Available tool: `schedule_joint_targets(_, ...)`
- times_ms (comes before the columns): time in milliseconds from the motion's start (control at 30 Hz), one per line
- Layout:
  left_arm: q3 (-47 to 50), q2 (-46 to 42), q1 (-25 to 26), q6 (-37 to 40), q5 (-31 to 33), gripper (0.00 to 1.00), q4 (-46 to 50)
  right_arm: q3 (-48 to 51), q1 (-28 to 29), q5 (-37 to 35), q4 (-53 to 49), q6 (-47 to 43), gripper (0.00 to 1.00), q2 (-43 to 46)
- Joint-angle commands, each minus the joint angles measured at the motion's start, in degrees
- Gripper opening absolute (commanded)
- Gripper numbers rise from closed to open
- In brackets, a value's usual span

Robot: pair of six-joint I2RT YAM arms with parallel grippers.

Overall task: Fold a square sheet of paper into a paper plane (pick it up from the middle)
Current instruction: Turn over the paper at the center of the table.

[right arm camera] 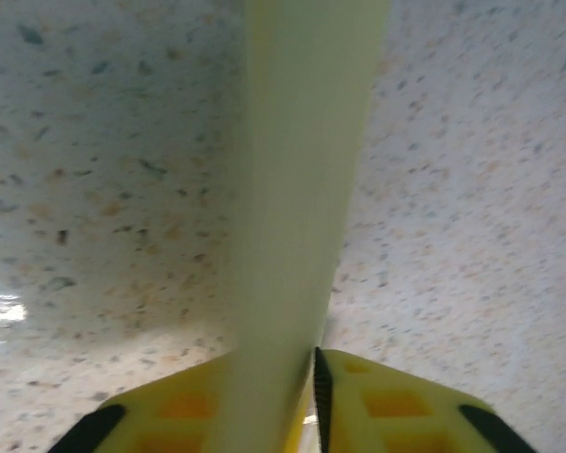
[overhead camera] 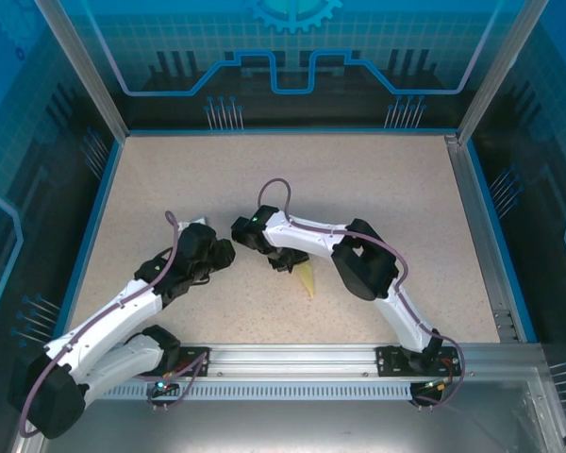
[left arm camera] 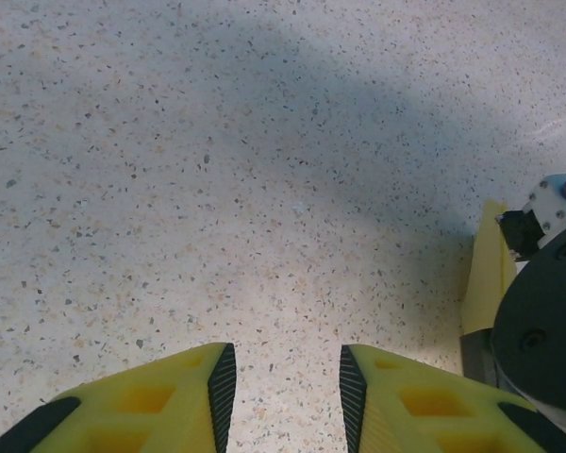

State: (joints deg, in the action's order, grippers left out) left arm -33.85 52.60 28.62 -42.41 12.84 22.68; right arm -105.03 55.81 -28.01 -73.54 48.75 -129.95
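The yellow paper plane [overhead camera: 307,278], folded narrow and pointed, lies or hangs under my right arm near the table's middle. In the right wrist view it rises as a blurred strip [right arm camera: 302,189] between the fingers of my right gripper [right arm camera: 283,357]. The strip covers the left finger, and a thin slit shows beside the right pad [right arm camera: 321,387], so the jaws stand slightly apart around it. My right gripper [overhead camera: 288,262] points down at the paper. My left gripper [overhead camera: 228,253] is just to its left, open [left arm camera: 287,377] over bare table, and sees the paper's edge [left arm camera: 488,269] at far right.
The speckled beige tabletop [overhead camera: 358,189] is ringed by a blue rim and glass walls. A metal rail [overhead camera: 292,359] carrying both arm bases runs along the near edge. The right arm's dark wrist [left arm camera: 547,321] stands close at the right of the left wrist view.
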Motion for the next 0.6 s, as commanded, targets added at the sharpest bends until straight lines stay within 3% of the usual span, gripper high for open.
schedule_joint_targets(0,0.36,0.05,-0.65,-1.2,0.28,0.4,1.75,-0.56,0.44,5.13,2.81,-1.01,0.34,-0.68)
schedule_joint_targets(367,0.44,0.7,-0.78,-1.79,-0.65,0.45,1.93,8.14,0.22,13.37,14.28,-4.8,0.64,10.75)
schedule_joint_targets(567,-0.17,2.57,-0.78,-2.77,-3.34,0.58,1.75,11.96,0.26,17.39,19.06,-6.53,0.75,15.91)
